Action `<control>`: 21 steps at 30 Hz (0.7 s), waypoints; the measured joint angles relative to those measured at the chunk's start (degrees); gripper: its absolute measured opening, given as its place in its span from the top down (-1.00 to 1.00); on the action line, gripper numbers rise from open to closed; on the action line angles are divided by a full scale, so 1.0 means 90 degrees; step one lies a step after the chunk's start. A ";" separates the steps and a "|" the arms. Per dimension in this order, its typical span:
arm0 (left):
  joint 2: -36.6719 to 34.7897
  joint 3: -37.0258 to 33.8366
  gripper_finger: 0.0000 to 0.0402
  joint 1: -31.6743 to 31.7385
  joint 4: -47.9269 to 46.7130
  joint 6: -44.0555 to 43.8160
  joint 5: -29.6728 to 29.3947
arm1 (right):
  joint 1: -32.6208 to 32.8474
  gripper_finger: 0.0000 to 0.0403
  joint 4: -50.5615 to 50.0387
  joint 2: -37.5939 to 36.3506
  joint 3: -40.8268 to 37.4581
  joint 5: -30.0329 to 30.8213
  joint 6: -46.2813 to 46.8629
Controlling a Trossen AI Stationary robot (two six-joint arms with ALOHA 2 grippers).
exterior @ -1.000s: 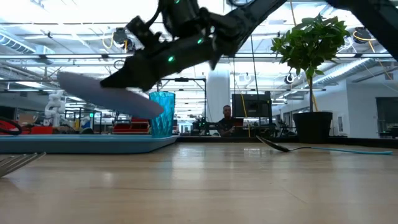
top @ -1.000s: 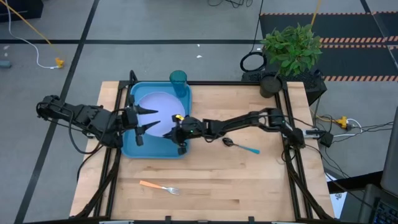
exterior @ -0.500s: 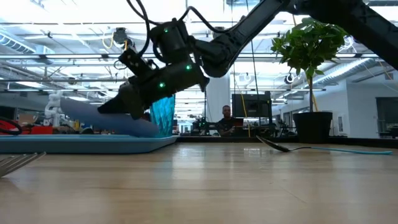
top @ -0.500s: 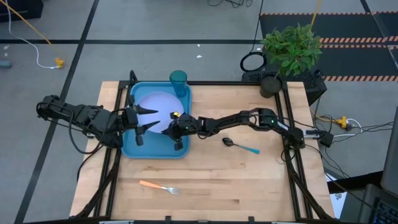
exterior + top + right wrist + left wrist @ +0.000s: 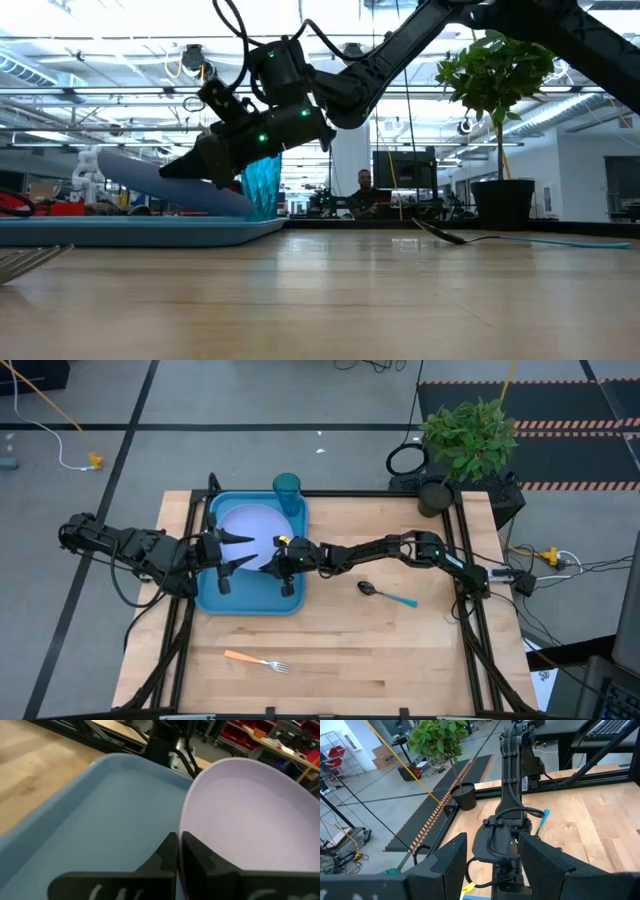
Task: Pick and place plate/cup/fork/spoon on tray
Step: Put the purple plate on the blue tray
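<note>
The pale lavender plate (image 5: 248, 530) is tilted over the blue tray (image 5: 215, 595), held by my right gripper (image 5: 280, 556), which is shut on its rim. In the low view the plate (image 5: 150, 175) slopes down toward the table's right, just above the tray (image 5: 120, 233). The teal cup (image 5: 287, 490) stands upright in the tray's far right corner. My left gripper (image 5: 240, 550) is open and empty at the tray's left side. The spoon (image 5: 386, 595) lies on the table right of the tray. The fork (image 5: 257, 660) lies near the front edge. My right gripper pinches the plate's rim (image 5: 183, 827) on its front side between its two fingers (image 5: 167, 854), one above the plate and one below. It comes in from the table's right, slanting down. The plate is tilted over the tray; whether its low edge (image 5: 245, 206) touches the tray, I cannot tell.
A potted plant (image 5: 465, 438) stands at the table's far right corner. Bare wood lies in the table's middle and front between the fork and the spoon. A person (image 5: 365, 190) sits far behind the table.
My right gripper has carried the plate down to low over the tray. The plate stays tilted and now sits close above the tray floor.
</note>
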 joint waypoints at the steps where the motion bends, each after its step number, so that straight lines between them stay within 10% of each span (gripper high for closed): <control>1: 0.0000 0.0000 0.10 0.0000 0.0002 -0.0019 0.0000 | 0.0003 1.00 0.0083 0.0019 0.0000 -0.0020 0.0000; 21: 0.0000 0.0000 0.10 -0.0002 0.0098 0.0136 0.0000 | -0.0153 0.80 0.0642 0.0407 -0.0002 0.0188 0.0191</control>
